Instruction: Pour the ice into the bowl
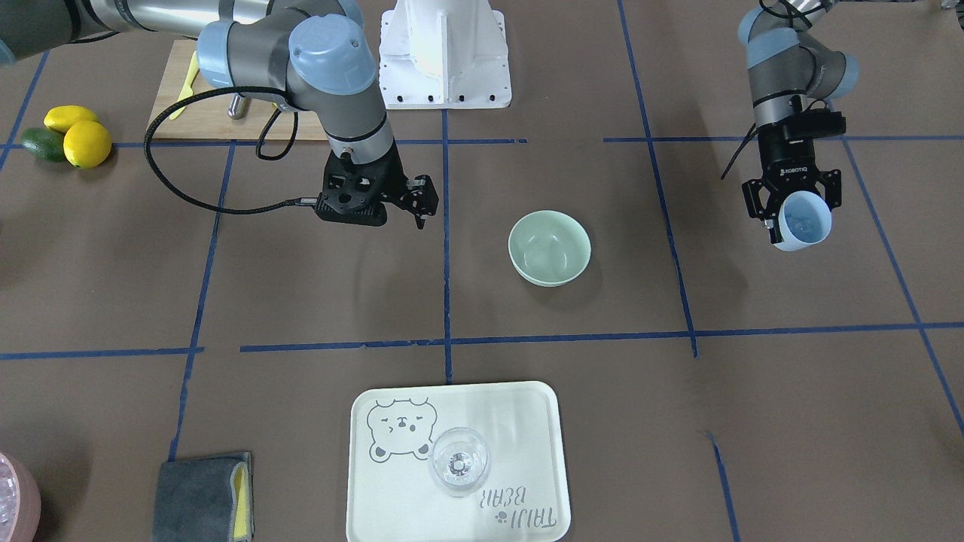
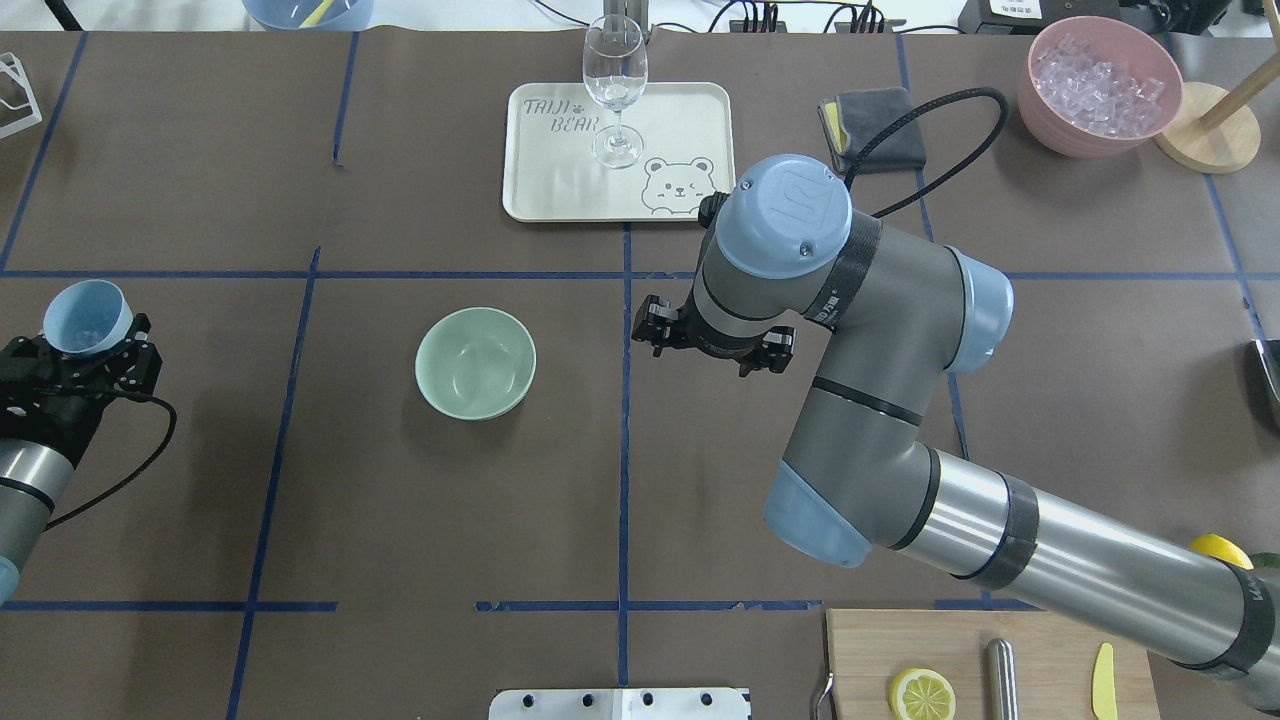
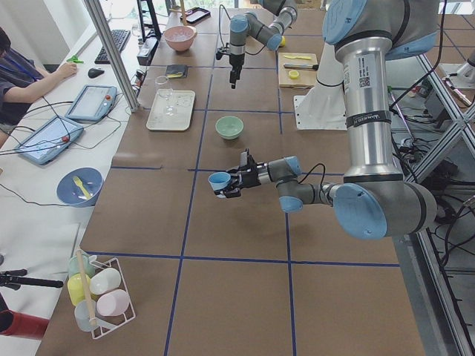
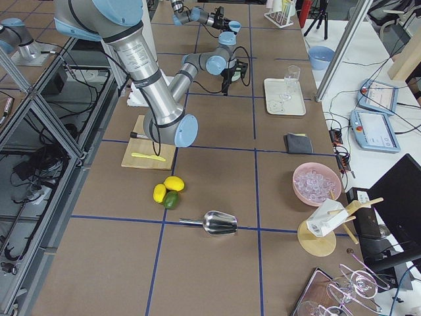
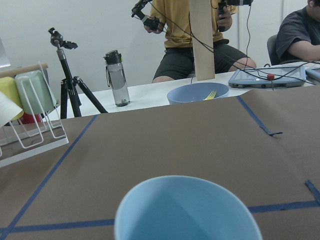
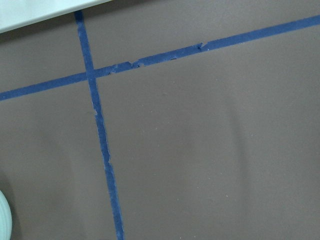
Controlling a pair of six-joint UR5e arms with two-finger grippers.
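The pale mint-green bowl [image 1: 550, 247] stands empty and upright near the table's middle; it also shows in the overhead view [image 2: 475, 362] and the left exterior view [image 3: 229, 127]. My left gripper [image 1: 792, 203] is shut on a light blue cup [image 1: 804, 220], held above the table well off to the bowl's side, mouth tilted a little outward [image 2: 86, 317]. Faint glassy shapes low in the cup look like the ice, but I cannot tell for sure. The left wrist view shows the cup's rim [image 5: 187, 207]. My right gripper [image 1: 422, 214] points down, open and empty, beside the bowl.
A pink container of ice cubes [image 2: 1097, 83] stands at the far right. A cream tray [image 2: 560, 190] holds a clear wine glass [image 2: 613, 90]. A grey cloth [image 2: 872, 128], a cutting board [image 2: 1010, 640], lemons [image 1: 79, 135] and a metal scoop [image 4: 220, 222] lie around.
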